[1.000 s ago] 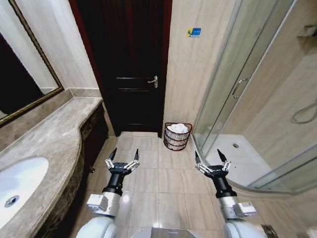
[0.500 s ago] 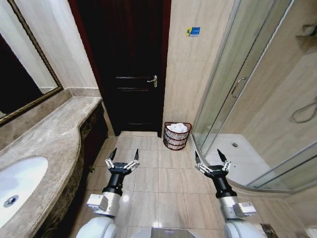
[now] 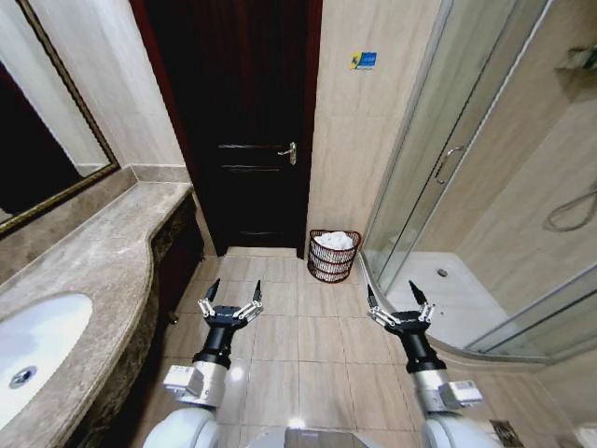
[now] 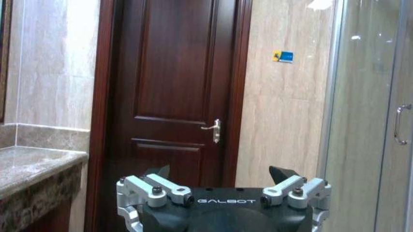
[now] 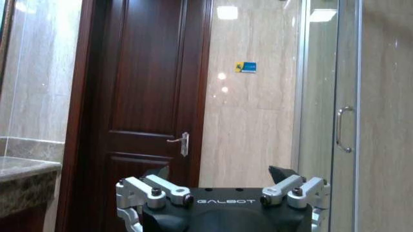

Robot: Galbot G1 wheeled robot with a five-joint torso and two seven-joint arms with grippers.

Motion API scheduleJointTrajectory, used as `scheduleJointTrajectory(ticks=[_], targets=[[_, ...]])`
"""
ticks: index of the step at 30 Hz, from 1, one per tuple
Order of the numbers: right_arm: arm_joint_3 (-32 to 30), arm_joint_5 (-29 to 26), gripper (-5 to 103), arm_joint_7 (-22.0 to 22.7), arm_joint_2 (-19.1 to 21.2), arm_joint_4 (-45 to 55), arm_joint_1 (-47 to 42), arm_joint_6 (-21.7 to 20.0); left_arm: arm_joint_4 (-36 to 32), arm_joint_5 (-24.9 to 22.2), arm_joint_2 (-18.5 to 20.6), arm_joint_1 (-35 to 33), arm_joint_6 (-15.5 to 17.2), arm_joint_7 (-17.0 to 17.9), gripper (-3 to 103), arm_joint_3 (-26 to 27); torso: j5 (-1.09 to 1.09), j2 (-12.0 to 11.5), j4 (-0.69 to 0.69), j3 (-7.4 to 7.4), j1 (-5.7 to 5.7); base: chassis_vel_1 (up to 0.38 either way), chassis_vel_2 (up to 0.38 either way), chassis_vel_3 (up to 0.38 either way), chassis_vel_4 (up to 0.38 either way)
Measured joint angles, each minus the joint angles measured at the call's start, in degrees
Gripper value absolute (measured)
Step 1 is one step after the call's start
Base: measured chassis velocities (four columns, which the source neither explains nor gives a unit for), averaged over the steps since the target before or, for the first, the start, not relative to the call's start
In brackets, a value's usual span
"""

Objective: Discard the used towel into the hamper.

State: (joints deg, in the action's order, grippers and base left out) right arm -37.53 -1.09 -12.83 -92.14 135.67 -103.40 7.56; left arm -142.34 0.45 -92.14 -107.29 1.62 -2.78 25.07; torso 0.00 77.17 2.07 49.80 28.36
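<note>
The hamper (image 3: pixel 334 257), a small dark wicker basket, stands on the floor against the wall between the door and the shower glass. A white towel (image 3: pixel 337 241) lies bunched inside it, showing above the rim. My left gripper (image 3: pixel 233 291) is held out low over the floor tiles, open and holding nothing, well short of the hamper and to its left. My right gripper (image 3: pixel 396 295) is also open and holding nothing, short of the hamper and to its right. The wrist views show each gripper's spread fingers (image 4: pixel 158 172) (image 5: pixel 283 173) against the door and wall.
A dark wooden door (image 3: pixel 244 140) is shut ahead. A marble counter (image 3: pixel 103 252) with a white sink (image 3: pixel 37 350) runs along the left under a mirror (image 3: pixel 33 159). A glass shower enclosure (image 3: pixel 448 177) fills the right. Tiled floor (image 3: pixel 298 341) lies between.
The whole picture has shifted very slightly between frames. Both grippers stay as they were, and the hamper and towel have not moved.
</note>
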Motion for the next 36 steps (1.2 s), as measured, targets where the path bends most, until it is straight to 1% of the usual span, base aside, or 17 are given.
scheduleJointTrajectory(ticks=[36], targets=[[0.0,0.0,100,0.0,0.0,0.0,0.0,0.0,0.0,0.0,0.0,0.0,0.0,0.0,100,0.0,0.00,0.0,0.00,0.00,0.00,0.000,0.000,0.000,0.000]])
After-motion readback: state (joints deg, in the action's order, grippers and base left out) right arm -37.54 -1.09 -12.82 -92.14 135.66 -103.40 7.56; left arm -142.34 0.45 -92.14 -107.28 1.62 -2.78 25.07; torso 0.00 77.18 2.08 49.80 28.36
